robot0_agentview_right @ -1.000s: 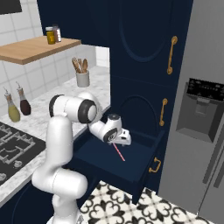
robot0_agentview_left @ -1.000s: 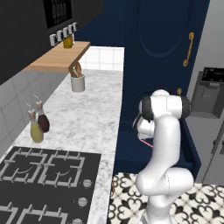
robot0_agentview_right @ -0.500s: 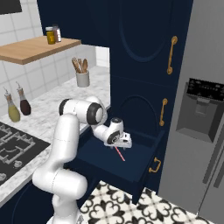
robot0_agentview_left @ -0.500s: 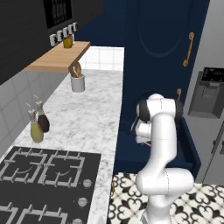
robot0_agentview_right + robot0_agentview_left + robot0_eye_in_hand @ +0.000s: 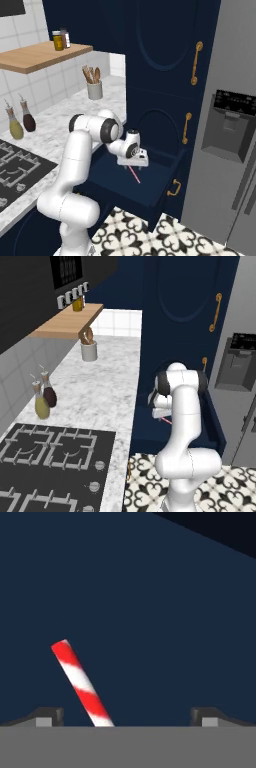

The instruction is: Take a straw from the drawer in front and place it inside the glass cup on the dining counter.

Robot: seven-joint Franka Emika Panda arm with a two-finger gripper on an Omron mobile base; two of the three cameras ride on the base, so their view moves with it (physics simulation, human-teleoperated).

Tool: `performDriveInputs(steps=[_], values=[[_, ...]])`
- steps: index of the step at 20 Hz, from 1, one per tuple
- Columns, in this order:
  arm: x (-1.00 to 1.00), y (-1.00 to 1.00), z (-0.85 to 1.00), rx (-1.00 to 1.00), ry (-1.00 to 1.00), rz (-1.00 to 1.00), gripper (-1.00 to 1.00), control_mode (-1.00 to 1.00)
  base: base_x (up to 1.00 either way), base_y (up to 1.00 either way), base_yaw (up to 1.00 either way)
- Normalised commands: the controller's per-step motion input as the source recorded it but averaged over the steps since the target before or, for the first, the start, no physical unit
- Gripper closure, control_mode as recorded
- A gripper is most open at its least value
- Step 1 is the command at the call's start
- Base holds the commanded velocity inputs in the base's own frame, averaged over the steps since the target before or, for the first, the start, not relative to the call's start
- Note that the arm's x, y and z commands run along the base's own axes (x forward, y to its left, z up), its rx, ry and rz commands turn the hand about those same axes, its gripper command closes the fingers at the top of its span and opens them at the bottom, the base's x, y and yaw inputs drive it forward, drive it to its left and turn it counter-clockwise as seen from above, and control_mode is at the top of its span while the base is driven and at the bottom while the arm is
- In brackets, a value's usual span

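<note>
Gripper (image 5: 135,161) is down in the open drawer (image 5: 162,192) at center of the right base frame, jaws spread wide, holding nothing. The straw (image 5: 81,684) lies flat on the drawer floor (lower left in the hand view), between the fingertips (image 5: 49,715).

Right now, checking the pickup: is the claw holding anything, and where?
Nothing is held: the claw is open above the straw in the drawer.
</note>
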Motion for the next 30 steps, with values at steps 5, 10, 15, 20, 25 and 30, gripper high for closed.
performDriveInputs(steps=[5,10,15,20,25,30], values=[[0.0,-0.11,-0.2,0.0,0.01,0.0,1.0,-1.0,0.0,0.0,0.0],[0.0,-0.21,-0.02,0.0,0.0,0.0,1.0,-1.0,0.0,0.0,0.0],[-0.11,-0.09,0.16,0.03,-0.01,0.0,1.0,-1.0,0.0,0.0,0.0],[-0.73,-0.04,1.0,0.16,-0.11,0.0,1.0,-1.0,0.0,0.0,0.0],[-0.6,0.0,1.0,0.16,-0.05,0.0,1.0,-1.0,0.0,0.0,0.0],[-0.11,0.04,1.0,0.08,0.0,0.0,1.0,-1.0,0.0,0.0,0.0]])
